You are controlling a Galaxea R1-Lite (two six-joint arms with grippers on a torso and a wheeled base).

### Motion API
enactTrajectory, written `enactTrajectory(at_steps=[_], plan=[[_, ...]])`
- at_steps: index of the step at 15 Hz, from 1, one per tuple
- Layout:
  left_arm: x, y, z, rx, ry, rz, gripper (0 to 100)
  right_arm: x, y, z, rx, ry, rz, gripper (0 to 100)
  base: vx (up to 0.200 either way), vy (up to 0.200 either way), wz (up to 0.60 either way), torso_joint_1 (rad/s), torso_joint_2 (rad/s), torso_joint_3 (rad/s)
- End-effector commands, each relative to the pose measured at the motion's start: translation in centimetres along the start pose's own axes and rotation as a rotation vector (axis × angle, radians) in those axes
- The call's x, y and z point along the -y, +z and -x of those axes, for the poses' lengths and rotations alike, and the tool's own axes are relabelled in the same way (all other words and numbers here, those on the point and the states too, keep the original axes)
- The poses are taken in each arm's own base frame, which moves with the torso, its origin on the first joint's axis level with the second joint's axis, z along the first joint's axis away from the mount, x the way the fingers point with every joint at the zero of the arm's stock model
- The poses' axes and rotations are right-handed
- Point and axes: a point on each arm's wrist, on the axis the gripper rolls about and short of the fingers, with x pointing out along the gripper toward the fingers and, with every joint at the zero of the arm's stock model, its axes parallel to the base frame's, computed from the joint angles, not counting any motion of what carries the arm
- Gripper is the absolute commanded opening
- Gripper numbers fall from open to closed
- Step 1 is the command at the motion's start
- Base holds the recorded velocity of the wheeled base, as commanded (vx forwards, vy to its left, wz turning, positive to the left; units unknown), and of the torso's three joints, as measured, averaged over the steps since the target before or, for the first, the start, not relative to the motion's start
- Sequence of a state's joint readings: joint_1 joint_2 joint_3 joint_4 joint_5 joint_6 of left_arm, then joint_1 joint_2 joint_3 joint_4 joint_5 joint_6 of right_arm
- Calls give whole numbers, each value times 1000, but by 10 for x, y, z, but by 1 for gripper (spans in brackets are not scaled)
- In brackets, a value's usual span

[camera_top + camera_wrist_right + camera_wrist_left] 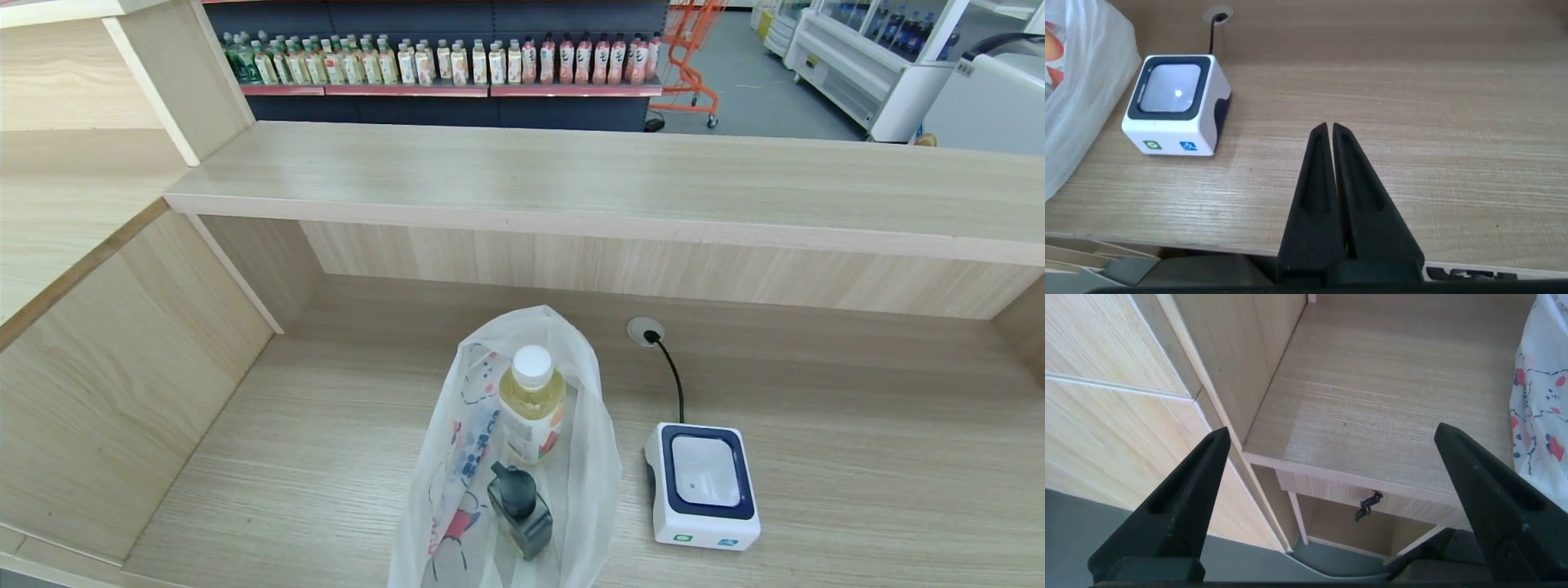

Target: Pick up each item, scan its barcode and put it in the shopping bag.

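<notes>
Counter stock: shopping bag just beside scanner, holding pale drink bottle and dark bottle.
Left gripper wide open, empty; right gripper pressed closed, empty. Risk: flimsy bag likely slumps or tips if nudged.

Head view: camera set high, facing forward and down onto the tabletop, far enough back to take in the shopping bag, the barcode scanner, the raised ledge behind them and a distant bottle shelf. Left wrist view: camera behind the left tool, looking out between its spread fingers from off the tabletop's near edge toward the left corner and side panel; one edge of the bag is shared with the head view. Right wrist view: camera low and close, sighting along the right tool, fingers pressed together, across the tabletop; scanner, cable port and bag side are shared with the head view.
</notes>
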State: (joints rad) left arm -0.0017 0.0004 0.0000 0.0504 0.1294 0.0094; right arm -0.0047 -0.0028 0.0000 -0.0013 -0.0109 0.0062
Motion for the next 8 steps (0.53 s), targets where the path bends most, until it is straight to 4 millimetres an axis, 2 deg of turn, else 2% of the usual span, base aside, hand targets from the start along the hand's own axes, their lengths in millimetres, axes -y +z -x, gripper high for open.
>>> enactTrajectory(at_steps=[1, 8], plan=[[0, 0, 0, 0, 1, 0, 100, 0, 0, 0, -3, 0, 0, 0, 0, 0, 0, 0, 0, 0], [0, 0, 0, 0, 1, 0, 100, 0, 0, 0, -3, 0, 3, 0, 0, 0, 0, 0, 0, 0]])
